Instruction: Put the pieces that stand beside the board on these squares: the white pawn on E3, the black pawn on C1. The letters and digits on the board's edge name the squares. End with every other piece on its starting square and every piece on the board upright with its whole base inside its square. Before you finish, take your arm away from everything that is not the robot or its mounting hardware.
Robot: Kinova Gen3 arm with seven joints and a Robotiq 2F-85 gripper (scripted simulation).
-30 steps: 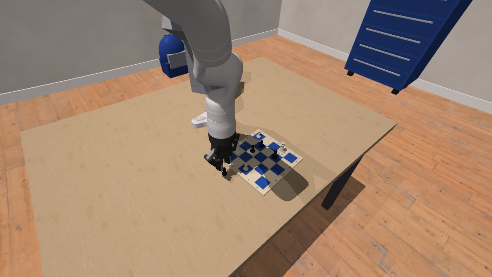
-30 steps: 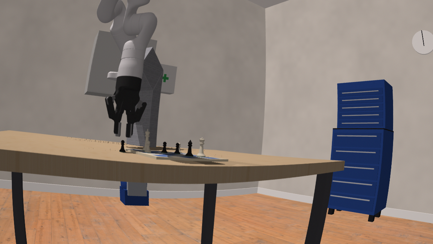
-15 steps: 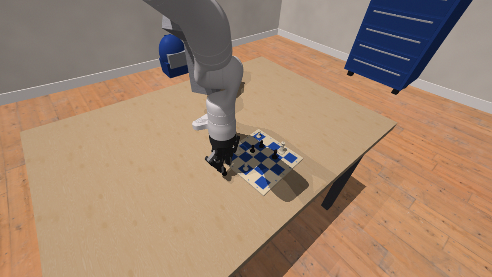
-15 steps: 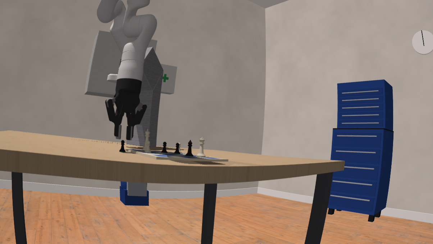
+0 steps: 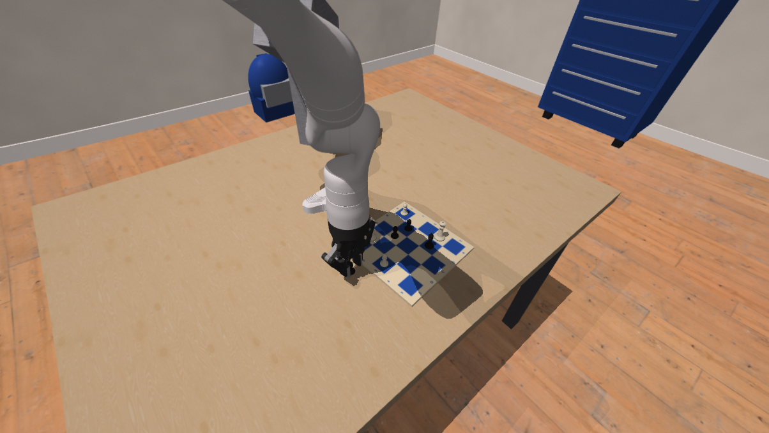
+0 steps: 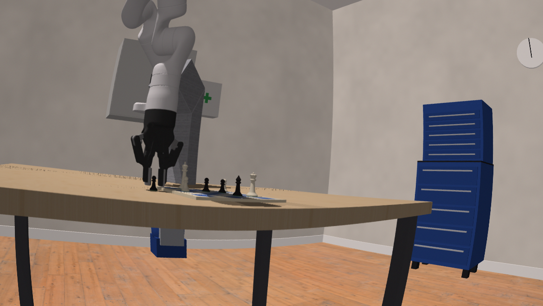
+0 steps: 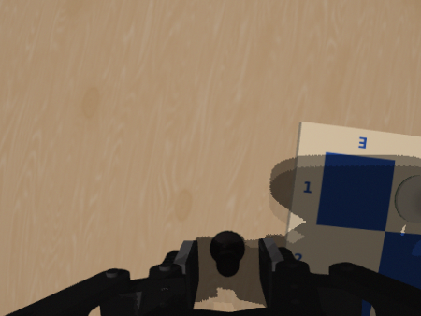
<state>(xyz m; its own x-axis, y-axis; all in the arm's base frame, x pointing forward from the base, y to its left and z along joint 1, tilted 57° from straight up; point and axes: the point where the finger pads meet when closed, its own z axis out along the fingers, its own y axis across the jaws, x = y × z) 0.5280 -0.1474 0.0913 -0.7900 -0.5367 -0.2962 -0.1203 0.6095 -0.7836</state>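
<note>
White pawn (image 5: 384,261) (image 6: 186,184): apparently placed, E3. Black pawn (image 5: 351,269) (image 6: 153,183) (image 7: 227,250): outstanding, boardside, inward from counter's (image 5: 501,301) (image 6: 342,216) (image 7: 117,154) lower-right edge (top view). Gripper (image 5: 354,267) (image 6: 154,181) (image 7: 228,258): part-spread, unladen.

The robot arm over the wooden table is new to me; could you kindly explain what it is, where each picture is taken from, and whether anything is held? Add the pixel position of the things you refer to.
It is one jointed arm (image 5: 347,188) (image 6: 167,81) ending in a black two-fingered gripper (image 5: 353,267) (image 6: 154,183) (image 7: 228,258). The top view looks down at an angle, the exterior view looks across from about table height, and the wrist view looks down past the fingers.

On the table (image 5: 188,296) (image 6: 342,216) (image 7: 140,93) lies a blue-and-cream chessboard (image 5: 410,285) (image 6: 279,200) (image 7: 355,187) bearing light and dark pieces. Beside it stands a black pawn (image 5: 352,269) (image 6: 153,186) (image 7: 227,247). The fingers are on either side of its head with gaps showing, so nothing is held.
</note>
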